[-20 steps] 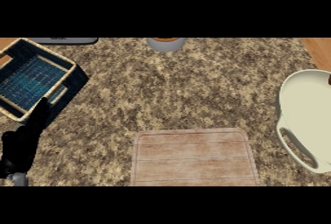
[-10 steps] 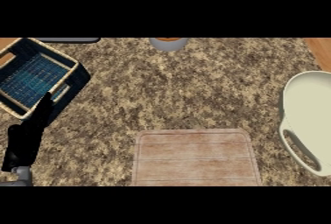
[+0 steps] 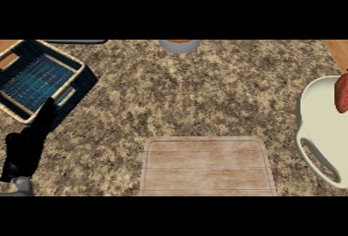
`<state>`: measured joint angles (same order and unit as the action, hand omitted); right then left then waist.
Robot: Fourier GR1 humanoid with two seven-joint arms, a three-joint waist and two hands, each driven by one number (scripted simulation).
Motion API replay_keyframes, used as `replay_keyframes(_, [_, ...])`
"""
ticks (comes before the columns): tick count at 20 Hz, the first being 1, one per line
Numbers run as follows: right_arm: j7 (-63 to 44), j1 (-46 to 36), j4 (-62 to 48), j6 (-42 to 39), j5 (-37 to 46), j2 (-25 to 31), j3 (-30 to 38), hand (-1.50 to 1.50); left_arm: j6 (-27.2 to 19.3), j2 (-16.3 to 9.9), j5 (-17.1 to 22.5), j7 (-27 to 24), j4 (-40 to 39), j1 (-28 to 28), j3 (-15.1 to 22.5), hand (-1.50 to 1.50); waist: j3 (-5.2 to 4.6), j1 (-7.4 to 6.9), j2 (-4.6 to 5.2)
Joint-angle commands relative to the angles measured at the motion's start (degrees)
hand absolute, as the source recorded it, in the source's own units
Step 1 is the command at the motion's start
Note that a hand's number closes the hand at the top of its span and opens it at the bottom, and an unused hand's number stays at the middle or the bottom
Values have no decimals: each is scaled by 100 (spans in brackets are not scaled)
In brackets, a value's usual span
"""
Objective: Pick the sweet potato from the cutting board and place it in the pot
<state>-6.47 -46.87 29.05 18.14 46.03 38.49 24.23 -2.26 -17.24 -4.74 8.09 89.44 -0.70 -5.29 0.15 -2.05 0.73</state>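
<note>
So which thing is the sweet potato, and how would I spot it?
Start at the wooden cutting board at the bottom middle of the speckled counter, then look right to the big cream-white pot at the edge. The sweet potato lies against the pot's inside, cut off by the view's right border. It is the only reddish-orange, elongated thing there.

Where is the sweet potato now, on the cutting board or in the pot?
In the pot. The sweet potato shows inside the white pot at the right edge; nothing lies on the cutting board.
</note>
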Motion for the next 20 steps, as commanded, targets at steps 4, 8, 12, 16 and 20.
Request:
replay_keyframes(4, [1003,-263,-744,568,-443,-80,412,-150,-70,114,-129,2,-290,228,-15,0,-4,51,-7])
replay_keyframes(8, [1901,-328,-101,957,-1293,-258,1097,-150,25,-39,-65,165,-165,232,-93,0,6,111,-34])
replay_keyframes(12, [2223,-261,257,663,-1979,-336,1509,-150,90,-107,-13,-32,-256,168,-235,0,-9,212,-80])
replay_keyframes(16, [1799,-231,342,4,-2356,-90,1592,-150,133,15,-38,66,260,-337,-125,0,-14,178,-95])
replay_keyframes(20, [1701,582,1337,-526,-2838,-433,1578,-150,153,-67,49,-261,-361,-156,-473,0,-23,306,-116])
